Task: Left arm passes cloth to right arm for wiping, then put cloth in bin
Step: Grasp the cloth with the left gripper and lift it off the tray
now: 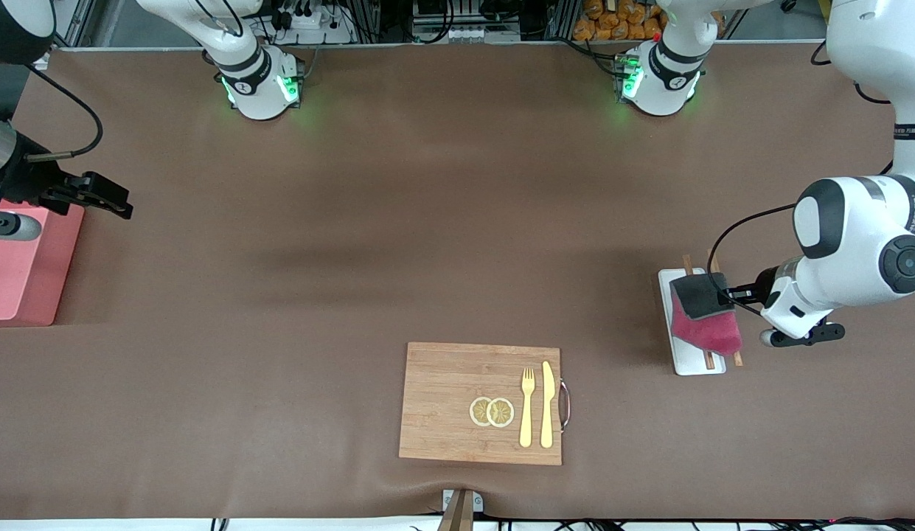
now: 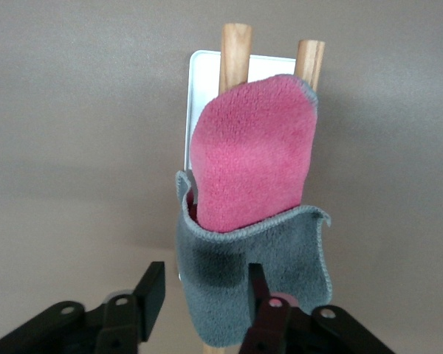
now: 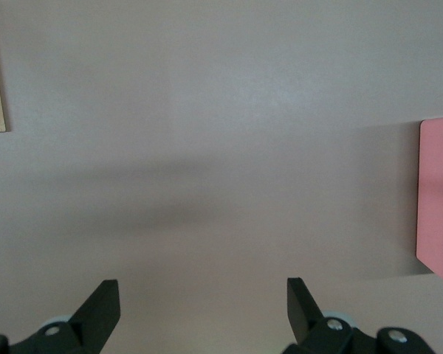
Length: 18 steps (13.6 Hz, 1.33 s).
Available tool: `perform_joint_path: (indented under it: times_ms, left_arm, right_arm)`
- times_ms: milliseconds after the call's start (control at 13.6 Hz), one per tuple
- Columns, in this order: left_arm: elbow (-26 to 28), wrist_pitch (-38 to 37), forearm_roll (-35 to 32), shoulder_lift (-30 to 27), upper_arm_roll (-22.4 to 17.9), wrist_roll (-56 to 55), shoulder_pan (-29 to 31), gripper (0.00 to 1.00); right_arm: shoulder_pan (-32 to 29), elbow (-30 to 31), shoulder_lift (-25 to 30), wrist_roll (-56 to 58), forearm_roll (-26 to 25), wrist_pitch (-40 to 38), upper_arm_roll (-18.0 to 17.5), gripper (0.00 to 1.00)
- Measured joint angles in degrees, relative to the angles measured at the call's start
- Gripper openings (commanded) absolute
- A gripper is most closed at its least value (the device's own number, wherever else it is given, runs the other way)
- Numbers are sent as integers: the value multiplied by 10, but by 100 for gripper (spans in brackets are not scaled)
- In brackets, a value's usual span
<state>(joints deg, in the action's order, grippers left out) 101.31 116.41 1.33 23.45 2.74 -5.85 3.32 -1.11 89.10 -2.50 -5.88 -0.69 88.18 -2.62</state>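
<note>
Evidently early stage: left gripper [image 2: 203, 295], half-spread, is straddling the cloth [image 1: 704, 313] lying on the white chopstick tray [image 1: 678, 358], at the cutting board's [image 1: 457, 398] two o'clock; handover, wiping, binning remaining. Right gripper [image 1: 103, 195], spread, is waiting beside the bin [image 1: 22, 273].

Open tabletop [image 1: 428, 236] between both arms

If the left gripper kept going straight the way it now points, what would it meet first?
Most likely the dark grey part of the fuzzy crimson-pink cloth, already between the left gripper's fingers. It drapes over two wooden chopsticks on a narrow white tray; depth is uncertain.
</note>
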Motion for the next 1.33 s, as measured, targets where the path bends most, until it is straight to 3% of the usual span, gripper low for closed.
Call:
perform_joint_path:
  times_ms: [442, 811, 1326]
  left_arm:
    - [0, 3, 17, 8, 0, -2, 0, 34]
    - [-1, 4, 19, 10, 0, -2, 0, 0]
    - [-10, 1, 19, 8, 2, 3, -2, 0]
  right_arm:
    - [0, -4, 0, -43, 1, 0, 0, 100]
    - [0, -4, 0, -46, 1, -1, 0, 100]
    - [0, -4, 0, -47, 2, -2, -1, 100]
